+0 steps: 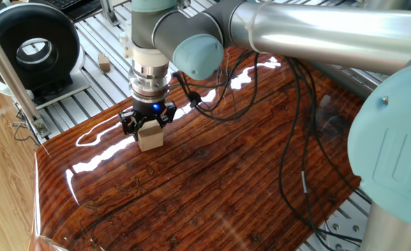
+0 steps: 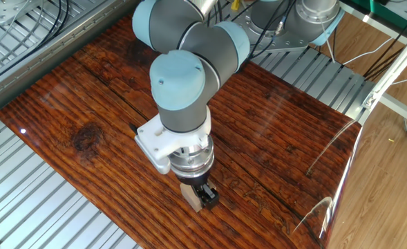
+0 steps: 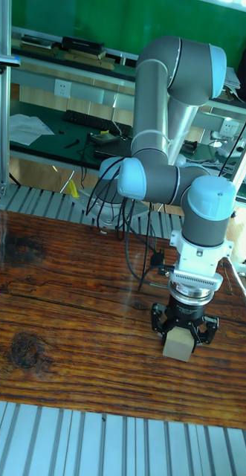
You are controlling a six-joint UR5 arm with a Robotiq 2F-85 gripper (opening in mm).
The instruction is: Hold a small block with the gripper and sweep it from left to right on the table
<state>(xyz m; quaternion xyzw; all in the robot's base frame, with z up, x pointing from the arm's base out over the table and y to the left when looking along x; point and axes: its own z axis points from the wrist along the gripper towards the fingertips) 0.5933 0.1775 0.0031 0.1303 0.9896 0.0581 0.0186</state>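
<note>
The pale beige small block (image 1: 150, 137) rests on the glossy reddish-brown table (image 1: 212, 188), pinched between the black fingers of my gripper (image 1: 148, 125), which is shut on it. From the other side the small block (image 2: 192, 197) peeks out under the wrist, with the gripper (image 2: 202, 196) around it near the table (image 2: 65, 104) edge. In the tall view the small block (image 3: 177, 345) sits under the gripper (image 3: 183, 332), toward the right side of the table (image 3: 63, 327).
A tinier brownish block (image 1: 105, 63) lies on the aluminium slats beyond the table. A black round device (image 1: 31, 45) stands at the back left. Black cables (image 1: 296, 139) hang from the arm over the board. Ribbed slat frame (image 2: 44, 207) borders the table.
</note>
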